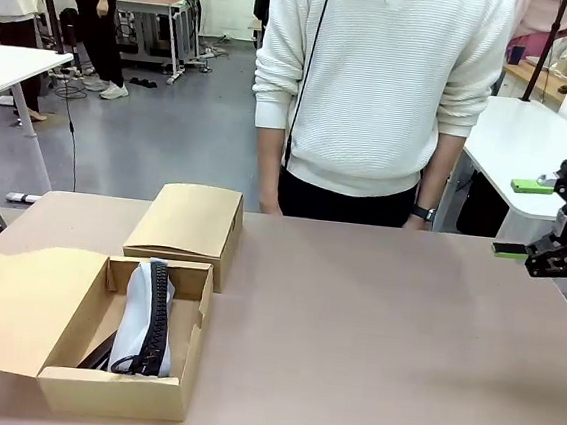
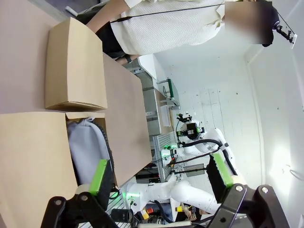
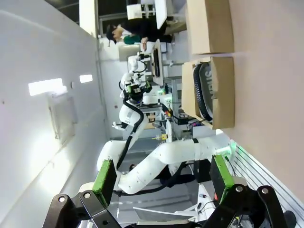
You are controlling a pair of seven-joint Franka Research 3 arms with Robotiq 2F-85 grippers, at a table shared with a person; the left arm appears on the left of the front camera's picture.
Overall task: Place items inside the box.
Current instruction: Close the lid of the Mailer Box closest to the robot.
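An open cardboard box [image 1: 115, 395] stands at the table's front left, its lid [image 1: 13, 312] folded out to the left. A grey-blue zip pouch [image 1: 138, 319] with a black zipper lies inside, over something dark that I cannot make out. The knife, marker, stapler and dark blue object are out of view. My right gripper [image 1: 521, 219] hangs open and empty above the table's right edge, far from the box. In the left wrist view my left gripper [image 2: 159, 173] is open and empty off to the side of the box [image 2: 33, 156] and pouch [image 2: 88, 147]. The right wrist view shows my right gripper [image 3: 163, 178], box [image 3: 223, 90] and pouch [image 3: 204, 85].
A closed cardboard box [image 1: 187, 225] sits just behind the open one, also seen as the closed box [image 2: 71, 66] from the left wrist. A person in a white sweater [image 1: 376, 81] stands at the far edge, hands behind the table. The table [image 1: 371, 342] is bare brown.
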